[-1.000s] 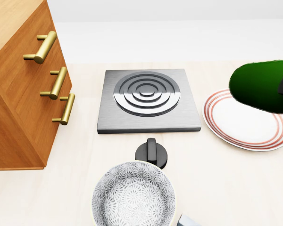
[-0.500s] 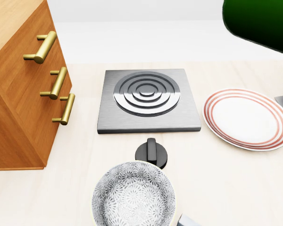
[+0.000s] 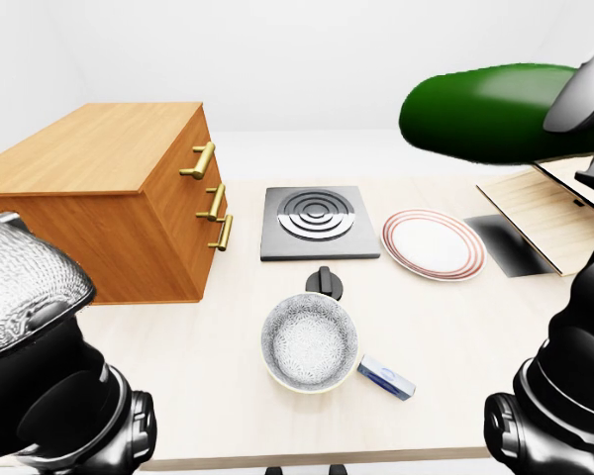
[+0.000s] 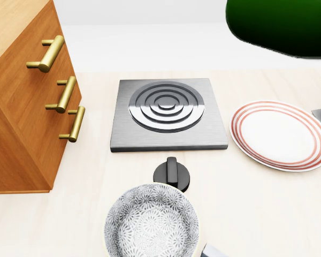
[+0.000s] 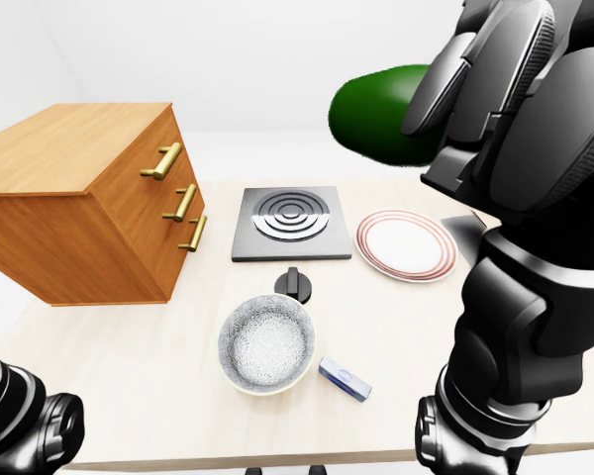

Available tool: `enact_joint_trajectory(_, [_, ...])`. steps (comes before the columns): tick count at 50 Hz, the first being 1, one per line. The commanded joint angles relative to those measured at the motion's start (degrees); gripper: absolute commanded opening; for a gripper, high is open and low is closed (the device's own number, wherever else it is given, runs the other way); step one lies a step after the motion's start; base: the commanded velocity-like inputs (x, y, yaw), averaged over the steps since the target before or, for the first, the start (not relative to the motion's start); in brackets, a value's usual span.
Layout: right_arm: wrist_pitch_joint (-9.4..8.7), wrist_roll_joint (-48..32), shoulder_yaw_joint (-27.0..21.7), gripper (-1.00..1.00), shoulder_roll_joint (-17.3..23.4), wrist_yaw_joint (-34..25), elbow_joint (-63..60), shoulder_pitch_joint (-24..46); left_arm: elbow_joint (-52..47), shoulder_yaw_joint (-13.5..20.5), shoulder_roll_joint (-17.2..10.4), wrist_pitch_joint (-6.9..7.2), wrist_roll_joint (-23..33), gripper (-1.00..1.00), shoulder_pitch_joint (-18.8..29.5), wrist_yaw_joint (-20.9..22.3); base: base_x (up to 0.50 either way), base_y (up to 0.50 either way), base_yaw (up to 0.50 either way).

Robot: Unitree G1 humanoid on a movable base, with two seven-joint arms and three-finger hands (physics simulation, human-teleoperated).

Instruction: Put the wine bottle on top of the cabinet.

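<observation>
In the left-eye view I have one wine bottle [image 3: 485, 111] raised in the air on its side, its green body reaching leftward from my right hand [image 3: 589, 89] at the right edge. Well below and left of that hand lie one plate [image 3: 433, 244] with red rings, one stove plate [image 3: 319, 222], one black knob [image 3: 324, 283], one patterned bowl [image 3: 309, 341] and one small blue packet [image 3: 385, 377]. Far left of the hand stands the single cabinet [image 3: 119, 196], with three brass handles [image 3: 211, 202] on its side. My left hand [image 3: 25, 287] is raised at the left edge; I cannot tell whether it is clenched or released.

In the head view only the bottle's dark green bulk shows, at the top right, above the plate.

In the right-eye view my right hand [image 5: 505, 89] has its fingers [image 5: 450, 84] wrapped round the bottle, gripping it firmly, the cabinet well apart to its left.
</observation>
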State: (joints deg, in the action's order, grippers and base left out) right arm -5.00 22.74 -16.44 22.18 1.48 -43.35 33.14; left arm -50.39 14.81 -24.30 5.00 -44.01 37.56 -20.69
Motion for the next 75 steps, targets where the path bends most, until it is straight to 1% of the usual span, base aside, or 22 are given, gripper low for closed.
enact_joint_trajectory(1, [0.0, 1.6, 1.4, -0.99, -2.6, -0.3, -0.7, 1.8, 9.9, -11.4, 4.6, 0.0, 20.9, 1.0, 4.7, 11.4, 0.0, 0.0, 0.0])
enact_joint_trajectory(2, [0.0, 1.5, 1.5, -0.99, -2.8, -0.3, -0.6, 1.7, 10.7, -11.8, 5.9, 0.0, 23.3, 1.0, 5.0, 12.9, 0.0, 0.0, 0.0])
enact_joint_trajectory(3, [0.0, 1.4, 1.8, -0.99, -3.3, -0.3, -0.6, 1.6, 12.3, -12.9, 7.7, 0.0, 25.9, 1.0, 5.6, 14.2, 0.0, 0.0, 0.0])
enact_joint_trajectory(5, [0.0, 0.8, 2.5, -0.99, -3.6, -0.4, -0.7, 1.2, 13.3, -13.5, 10.5, 0.0, 29.6, 1.0, 6.3, 16.6, 0.0, 0.0, 0.0])
enact_joint_trajectory(7, [0.0, 0.6, 2.6, -0.99, -4.1, -0.6, -0.9, 0.9, 14.0, -13.9, 13.0, 0.0, 32.5, 1.0, 7.1, 18.3, 0.0, 0.0, 0.0])
enact_joint_trajectory(8, [0.0, 0.4, 2.7, -0.99, -4.3, -0.7, -1.0, 0.6, 14.5, -14.8, 14.2, 0.0, 33.9, 1.0, 7.3, 19.0, 0.0, 0.0, 0.0])
enact_joint_trajectory(11, [0.0, 0.2, 2.4, -0.99, -4.7, -1.0, -1.4, 0.2, 14.9, -16.5, 17.0, 0.0, 37.9, 1.0, 6.6, 21.3, 0.0, 0.0, 0.0])
enact_joint_trajectory(13, [0.0, 0.1, 2.3, -1.0, -4.9, -1.2, -1.8, -0.6, 13.9, -18.6, 19.0, 0.0, 40.6, 1.0, 4.9, 22.8, 0.0, 0.0, 0.0])
enact_joint_trajectory(16, [0.0, -0.1, 2.3, -0.99, -5.0, -1.5, -1.8, -0.9, 12.2, -20.1, 21.2, 0.0, 44.2, 1.0, 2.9, 25.1, 0.0, 0.0, 0.0])
enact_joint_trajectory(22, [0.0, -1.0, 3.0, -0.99, -6.0, -1.9, -1.4, -2.5, 11.5, -24.1, 25.3, 0.0, 50.6, 1.0, -3.1, 28.8, 0.0, 0.0, 0.0])
enact_joint_trajectory(26, [0.0, -1.7, 3.7, -0.99, -6.9, -2.4, -1.4, -4.1, 10.5, -25.1, 27.1, 0.0, 53.9, 1.0, -4.5, 30.9, 0.0, 0.0, 0.0])
enact_joint_trajectory(28, [0.0, -2.9, 5.0, -0.99, -8.0, -2.8, -1.3, -6.7, 10.6, -25.1, 27.7, 0.0, 55.1, 1.0, -5.1, 31.9, 0.0, 0.0, 0.0])
enact_joint_trajectory(32, [0.0, -5.2, 7.0, -0.99, -10.0, -3.9, -1.2, -9.4, 11.1, -25.4, 28.4, 0.0, 56.9, 1.0, -6.8, 33.3, 0.0, 0.0, 0.0])
enact_joint_trajectory(38, [0.0, -6.9, 8.5, -1.0, -12.0, -4.4, -3.3, -8.5, 14.0, -25.5, 29.2, 0.0, 58.4, 1.0, -9.9, 34.3, 0.0, 0.0, 0.0])
enact_joint_trajectory(41, [0.0, -7.3, 8.8, -1.0, -12.4, -4.5, -5.0, -8.5, 13.5, -26.0, 29.4, 0.0, 59.1, 1.0, -11.0, 34.7, 0.0, 0.0, 0.0])
enact_joint_trajectory(48, [0.0, -7.8, 9.8, -0.99, -13.8, -4.7, -13.0, -11.6, 17.4, -25.6, 29.4, 0.0, 59.9, 1.0, -13.7, 34.8, 0.0, 0.0, 0.0])
enact_joint_trajectory(55, [0.0, -9.2, 8.6, -1.0, -14.0, -7.2, -16.3, -17.1, 17.6, -25.9, 29.8, 0.0, 60.5, 1.0, -14.4, 35.2, 0.0, 0.0, 0.0])
enact_joint_trajectory(60, [0.0, -7.8, 9.0, -0.99, -13.0, -6.5, -16.6, -20.3, 20.9, -26.1, 30.1, 0.0, 60.3, 1.0, -16.0, 34.5, 0.0, 0.0, 0.0])
enact_joint_trajectory(64, [0.0, -10.5, 10.3, -1.0, -14.3, -8.3, -16.0, -24.1, 22.3, -26.5, 30.4, 0.0, 60.4, 1.0, -16.9, 34.1, 0.0, 0.0, 0.0])
enact_joint_trajectory(65, [0.0, -11.7, 11.2, -0.99, -14.9, -9.0, -14.6, -25.9, 22.6, -26.5, 30.5, 0.0, 60.4, 1.0, -16.9, 34.1, 0.0, 0.0, 0.0])
enact_joint_trajectory(69, [0.0, -14.7, 13.4, -0.99, -16.7, -10.8, -13.1, -29.0, 23.5, -26.2, 30.5, 0.0, 60.4, 1.0, -16.6, 34.1, 0.0, 0.0, 0.0])
enact_joint_trajectory(75, [0.0, -17.4, 16.6, -1.0, -18.7, -11.7, -10.9, -30.7, 26.3, -25.7, 30.7, 0.0, 60.0, 1.0, -16.2, 33.4, 0.0, 0.0, 0.0])
